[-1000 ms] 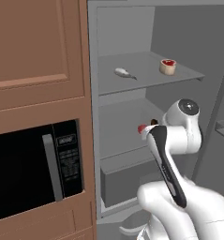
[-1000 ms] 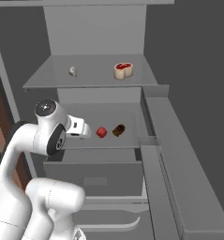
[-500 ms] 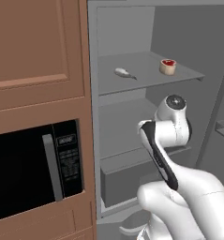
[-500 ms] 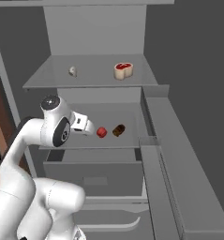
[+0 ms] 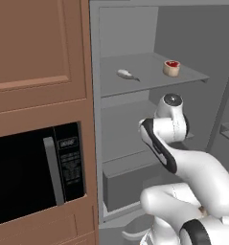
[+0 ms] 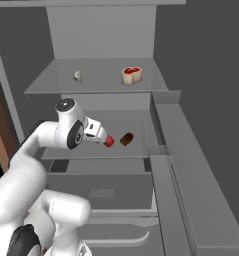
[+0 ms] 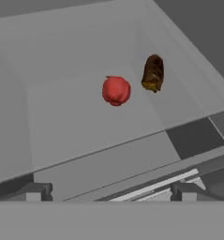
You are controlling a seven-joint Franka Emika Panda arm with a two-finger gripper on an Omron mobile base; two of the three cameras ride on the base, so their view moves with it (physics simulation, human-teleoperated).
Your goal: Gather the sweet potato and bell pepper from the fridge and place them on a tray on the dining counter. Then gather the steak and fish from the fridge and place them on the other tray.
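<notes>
Inside the open fridge (image 6: 161, 107), a red bell pepper (image 7: 116, 90) and a brown sweet potato (image 7: 153, 72) lie side by side on the middle shelf. From the right base view the bell pepper (image 6: 109, 142) sits just past my hand, with the sweet potato (image 6: 126, 138) to its right. My gripper (image 7: 111, 194) is open, its fingertips (image 7: 38, 191) wide apart with nothing between them, short of the bell pepper. On the upper shelf lie the steak (image 6: 131, 74) and the small pale fish (image 6: 77, 76). The left base view also catches the steak (image 5: 172, 67) and fish (image 5: 126, 74).
A black microwave (image 5: 34, 172) sits in brown cabinets (image 5: 37, 52) left of the fridge. The open fridge door (image 6: 183, 165) runs along the right. A drawer (image 6: 98, 167) lies below the middle shelf. My own arm (image 5: 166, 139) hides the right part of the middle shelf in the left base view.
My arm has reached further into the fridge, bringing the hand forward and lower toward the bell pepper on the middle shelf. The food has not moved.
</notes>
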